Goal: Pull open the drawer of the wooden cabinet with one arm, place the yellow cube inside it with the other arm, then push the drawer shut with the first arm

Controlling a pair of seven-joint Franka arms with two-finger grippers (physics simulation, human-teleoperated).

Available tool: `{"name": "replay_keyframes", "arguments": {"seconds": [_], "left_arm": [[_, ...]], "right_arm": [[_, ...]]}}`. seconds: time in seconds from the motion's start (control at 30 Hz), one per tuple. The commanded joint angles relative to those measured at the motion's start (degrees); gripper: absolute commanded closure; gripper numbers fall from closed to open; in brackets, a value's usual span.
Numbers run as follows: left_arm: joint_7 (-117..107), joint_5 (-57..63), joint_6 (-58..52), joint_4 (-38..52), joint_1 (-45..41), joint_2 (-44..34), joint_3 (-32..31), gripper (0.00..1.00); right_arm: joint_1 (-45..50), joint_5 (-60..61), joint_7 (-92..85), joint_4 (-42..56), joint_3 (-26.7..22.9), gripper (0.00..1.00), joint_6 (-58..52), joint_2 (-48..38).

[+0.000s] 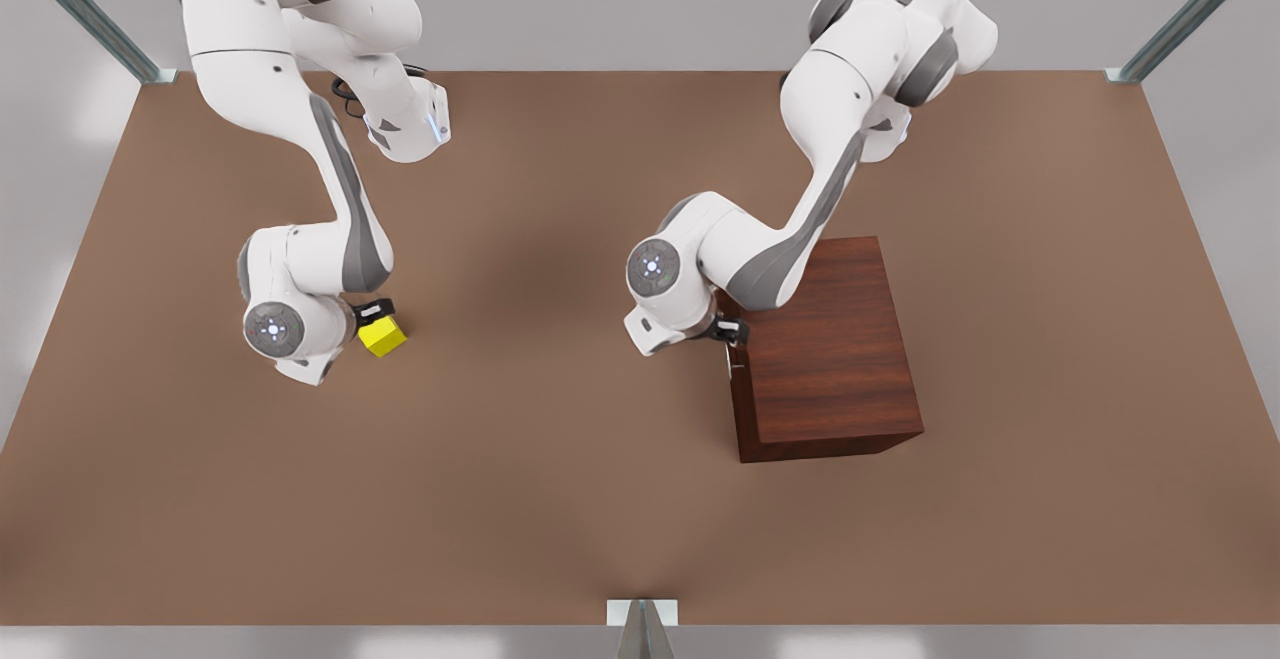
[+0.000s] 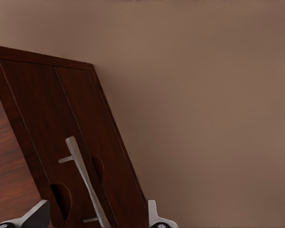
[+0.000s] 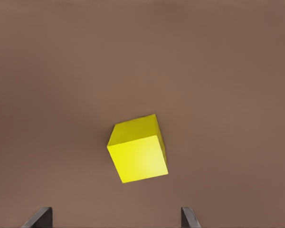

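Drawer point(image 2: 71, 156) closed in the cabinet point(image 1: 830, 349) at front view's right, left gripper point(image 2: 92, 221) spread wide astride its handle point(image 2: 85, 183) to pull; right gripper point(image 3: 116, 218), open and empty, hovers above the cube point(image 1: 383, 336) at left, ready to grasp.

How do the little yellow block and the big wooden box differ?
The yellow cube is small and bright, plain on every side; the wooden cabinet is far larger, dark reddish-brown with visible grain. The cube lies at the front view's left by the right end effector, whose fingers are open; the cabinet stands at the right, the left end effector open at its drawer's silver handle. Both are boxy and rest on the brown table.
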Motion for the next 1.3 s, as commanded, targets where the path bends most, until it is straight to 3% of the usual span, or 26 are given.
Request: {"name": "replay_keyframes", "arguments": {"seconds": [0.0, 0.13, 0.63, 1.27], "left_arm": [[-36.7, 0.68, 0.76, -0.03, -0.32, 0.37, 0.05, 0.0], [-44.78, 1.83, -0.03, -0.11, -0.41, 1.69, 0.14, 0.0], [-42.76, 2.09, 1.2, 0.06, -0.33, 6.0, -0.22, 0.0], [-42.76, 2.0, 3.04, 8.76, -2.0, 10.3, -1.01, 0.0]], "right_arm": [[-0.46, 0.21, -18.28, -0.65, 0.07, 0.0, 12.04, 0.62], [-0.9, 0.21, -19.16, -5.04, -0.02, 0.0, 16.26, -1.14], [-2.3, 0.91, -19.33, -15.85, -0.28, 0.0, 24.96, -1.93], [-2.83, 2.32, -19.16, -17.52, -0.37, 0.0, 29.0, 1.58]]}}
